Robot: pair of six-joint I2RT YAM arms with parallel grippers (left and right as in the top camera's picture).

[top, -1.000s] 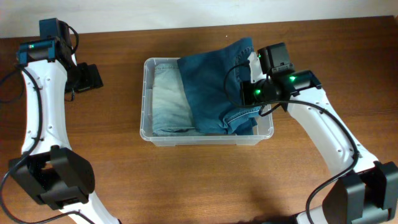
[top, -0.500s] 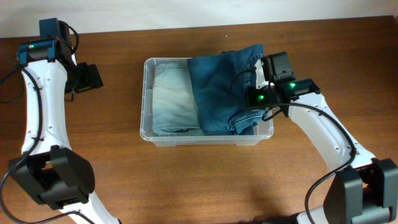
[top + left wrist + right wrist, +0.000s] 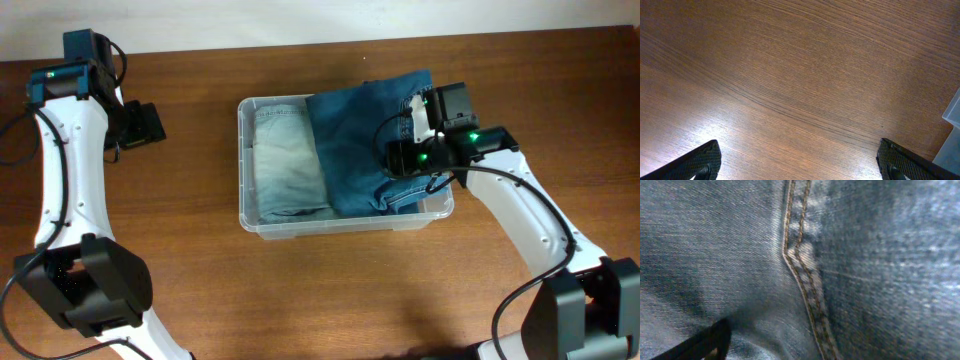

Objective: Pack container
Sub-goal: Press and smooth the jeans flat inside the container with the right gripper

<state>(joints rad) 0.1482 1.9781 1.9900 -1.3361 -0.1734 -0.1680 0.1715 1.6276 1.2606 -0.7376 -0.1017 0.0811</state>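
The container (image 3: 343, 226) sits in the middle of the tabletop (image 3: 300, 295), just in front of my right arm, with a folded pair of light-wash jeans (image 3: 288, 160) filling its left half and a darker blue pair (image 3: 350, 140) taking the right half. I have the right end effector (image 3: 402, 160) low over the dark pair near the container's right wall, where the denim bunches up and spills over the far rim, because that end looks like it needs tucking or pressing down to lie flat inside. The right wrist camera is so close that I see only stitched denim and one finger (image 3: 710, 339) in the lower left corner, so although those jaws are opening wide, I cannot tell whether they grip any cloth. The left end effector (image 3: 150, 123) hangs wide open over bare wood, well to the left of the container, parked out of the way.
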